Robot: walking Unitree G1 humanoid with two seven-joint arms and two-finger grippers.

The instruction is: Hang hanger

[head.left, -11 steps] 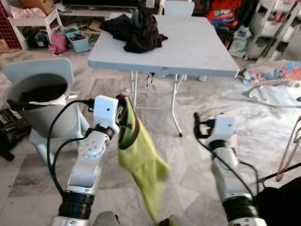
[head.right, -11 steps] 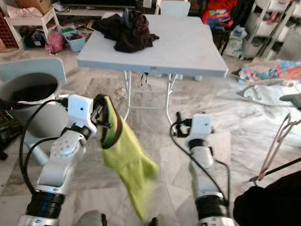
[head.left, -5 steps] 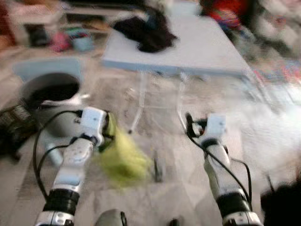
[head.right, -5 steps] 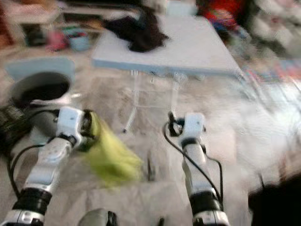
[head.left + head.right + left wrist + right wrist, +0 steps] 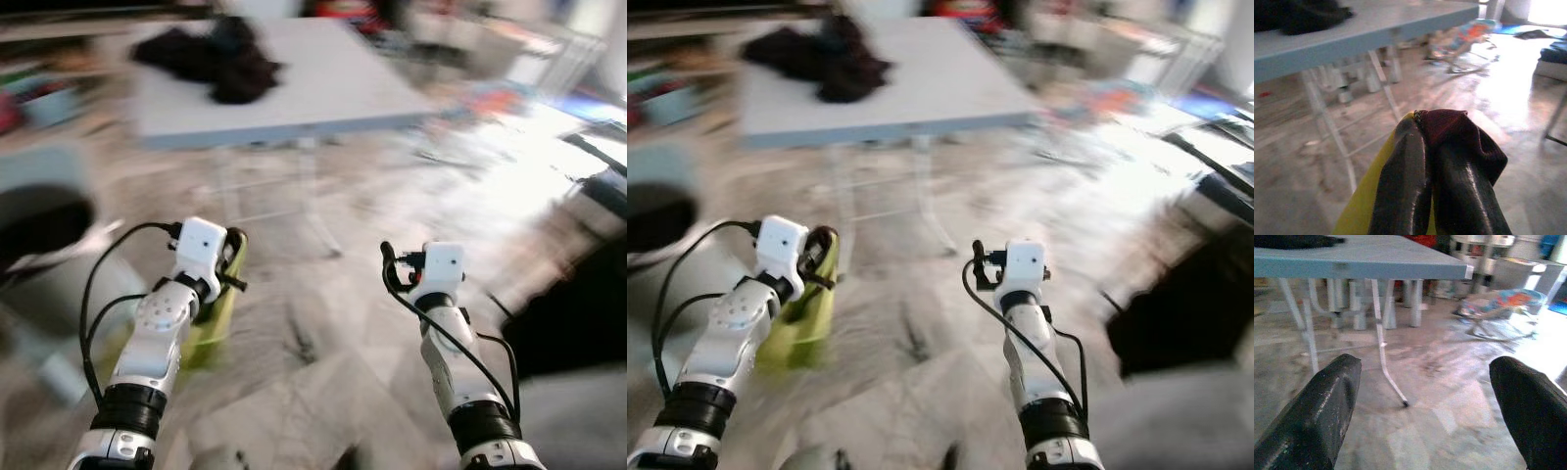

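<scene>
Left gripper, jaws closed on a yellow-green garment with a dark red collar, holds it at near left. Right gripper, jaws wide apart and empty, is at near right. Dark clothes lie on the far surface.

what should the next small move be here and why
Probably finish the turn and let the view settle before reaching. The head views are blurred, so the robot seems mid-turn. The left hand is shut on the yellow-green garment, the right hand is open and holds nothing, and no rail or hanger can be made out. The table with dark clothes lies ahead on the left.
</scene>
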